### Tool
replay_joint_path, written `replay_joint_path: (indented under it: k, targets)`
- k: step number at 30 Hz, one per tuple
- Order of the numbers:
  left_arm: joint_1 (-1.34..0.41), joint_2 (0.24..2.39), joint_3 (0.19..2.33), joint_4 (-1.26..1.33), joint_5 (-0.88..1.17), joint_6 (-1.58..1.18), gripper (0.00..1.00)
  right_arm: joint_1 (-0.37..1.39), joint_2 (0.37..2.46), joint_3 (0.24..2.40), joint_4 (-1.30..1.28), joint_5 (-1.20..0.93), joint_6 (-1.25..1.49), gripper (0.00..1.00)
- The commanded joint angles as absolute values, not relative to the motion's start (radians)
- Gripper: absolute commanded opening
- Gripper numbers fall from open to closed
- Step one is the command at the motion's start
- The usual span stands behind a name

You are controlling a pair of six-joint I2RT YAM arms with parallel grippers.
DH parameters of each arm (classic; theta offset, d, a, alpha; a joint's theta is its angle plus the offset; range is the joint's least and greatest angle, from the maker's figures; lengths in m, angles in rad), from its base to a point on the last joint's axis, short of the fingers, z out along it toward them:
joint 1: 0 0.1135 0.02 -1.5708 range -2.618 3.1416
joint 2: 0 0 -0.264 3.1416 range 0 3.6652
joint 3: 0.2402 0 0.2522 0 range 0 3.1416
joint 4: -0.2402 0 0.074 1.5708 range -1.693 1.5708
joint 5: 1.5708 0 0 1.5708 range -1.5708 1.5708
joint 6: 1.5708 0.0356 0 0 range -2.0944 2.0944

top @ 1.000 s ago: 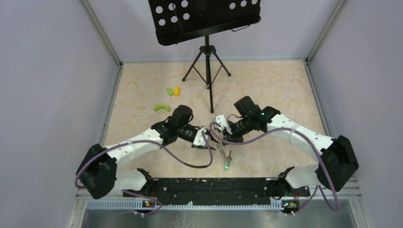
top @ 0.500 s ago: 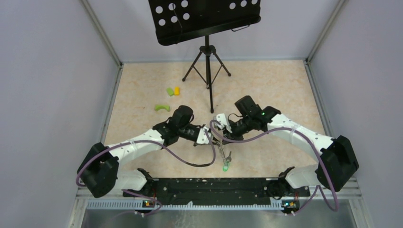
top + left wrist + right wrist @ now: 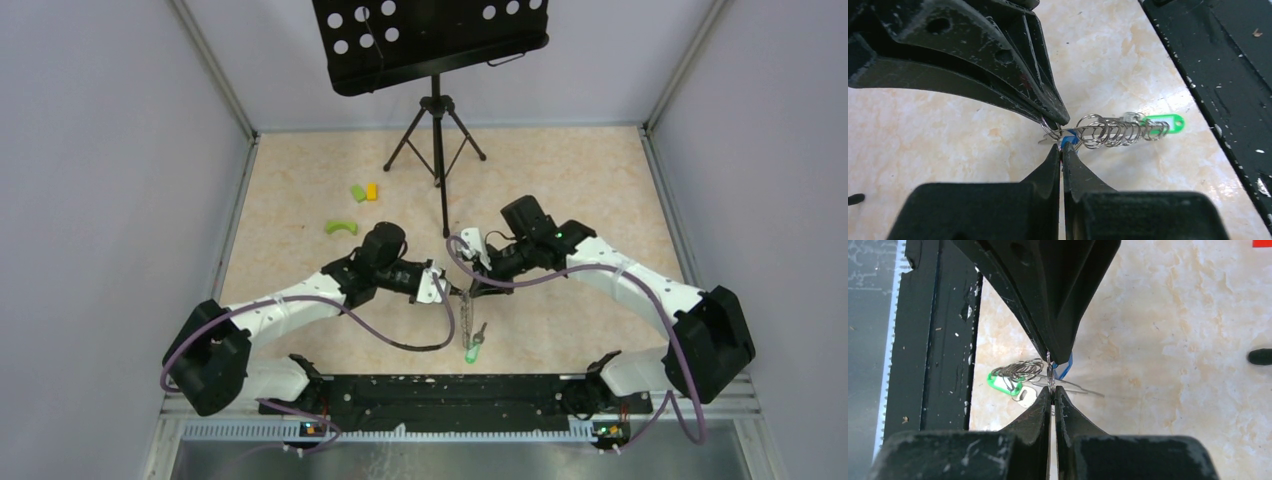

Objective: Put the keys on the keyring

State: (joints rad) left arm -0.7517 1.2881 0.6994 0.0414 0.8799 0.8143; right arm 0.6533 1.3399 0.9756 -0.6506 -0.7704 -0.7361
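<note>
While the right gripper (image 3: 1052,392) pinched the thin wire keyring (image 3: 1050,374) and the left gripper (image 3: 1061,152) sat pressed shut against the blue tag (image 3: 1067,145) (hold unclear), the chain (image 3: 1113,132) w/ green tag (image 3: 1163,121) trailed toward the front rail (image 3: 1228,75), all light, slick, floppy, so prob. best taken by flat tag & ring rim.

— Where were the arms?
— Both reached in over the table (image 3: 580,180). The left gripper (image 3: 452,290) and right gripper (image 3: 472,291) met tip to tip near the middle, each closed.
— And below them?
— A chain of rings (image 3: 468,318) ran from that meeting point toward the near edge, ending at a small key (image 3: 481,330) and a green tag (image 3: 472,352).
— Anything else?
— A black tripod stand (image 3: 437,130) stood at the back. To its left, a green block (image 3: 357,192) touched a yellow block (image 3: 371,190), with a green arch (image 3: 340,227) nearby.
</note>
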Motion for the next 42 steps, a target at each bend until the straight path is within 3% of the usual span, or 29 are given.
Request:
replay_joint_path:
  k: [1,13,25,30,42]
  targets:
    - [-0.756,1.27,0.65,0.087,0.854,0.841,0.0,0.617,1.318,0.984,-0.555,-0.82,-0.671,0.0]
    - [-0.756,1.256,0.629,0.243,0.756,0.791,0.01,0.617,1.331,0.957,-0.408,-0.849,-0.548,0.0]
    - [-0.755,1.22,0.667,0.169,0.66,0.793,0.38,0.605,1.304,0.946,-0.395,-0.817,-0.571,0.0]
    - [-0.755,1.207,0.707,0.107,0.684,0.77,0.48,0.595,1.299,0.951,-0.393,-0.831,-0.577,0.0]
    - [-0.755,1.27,0.755,0.112,0.711,0.671,0.36,0.594,1.262,0.921,-0.344,-0.851,-0.554,0.0]
